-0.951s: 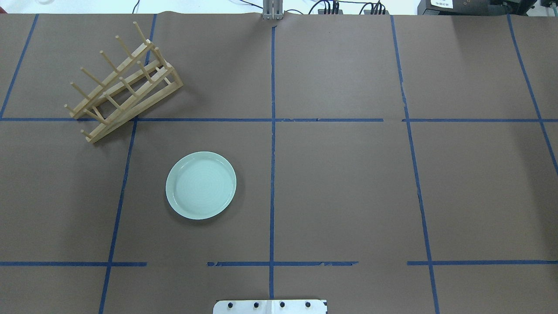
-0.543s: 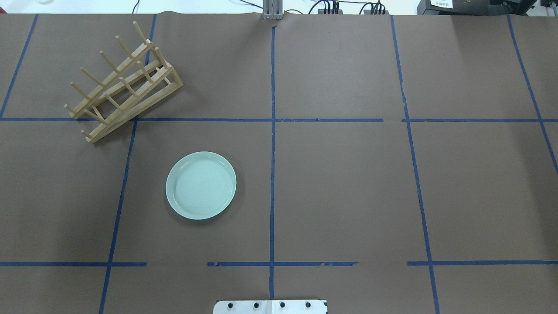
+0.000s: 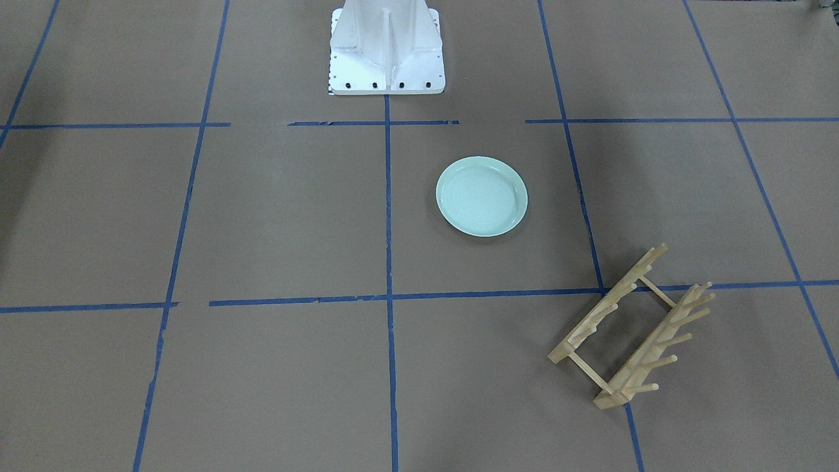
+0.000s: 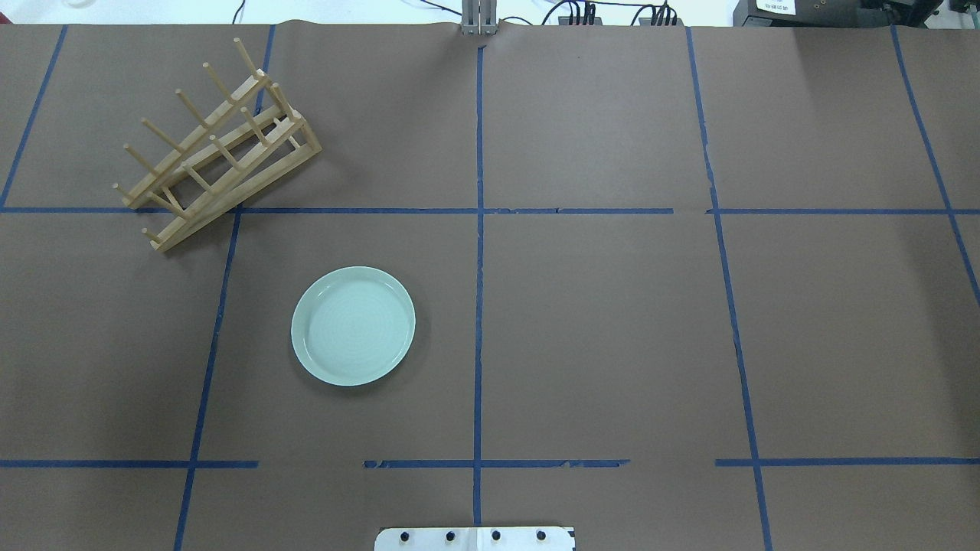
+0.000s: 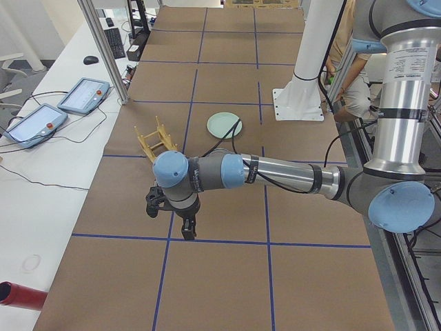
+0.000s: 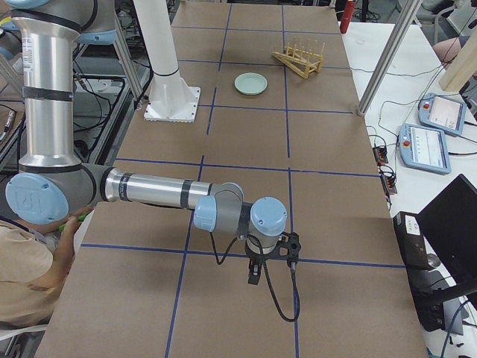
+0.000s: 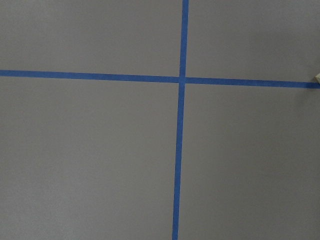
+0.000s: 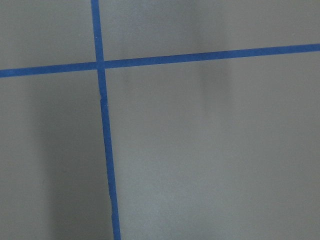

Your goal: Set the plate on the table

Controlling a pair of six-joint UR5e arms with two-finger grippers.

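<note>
The pale mint-green plate (image 4: 353, 325) lies flat on the brown table (image 4: 612, 321), left of the centre tape line; it also shows in the front view (image 3: 482, 195) and far off in the side views (image 5: 224, 125) (image 6: 250, 83). No gripper touches it. My left gripper (image 5: 187, 227) hangs over the table's left end, far from the plate. My right gripper (image 6: 253, 274) hangs over the right end. I cannot tell whether either is open or shut. Both wrist views show only bare table and blue tape.
A light wooden peg rack (image 4: 214, 149) stands empty at the far left, beyond the plate. The white robot base (image 3: 387, 46) sits at the near middle edge. Tablets and cables lie on the white benches (image 5: 41, 124) past the table's far edge.
</note>
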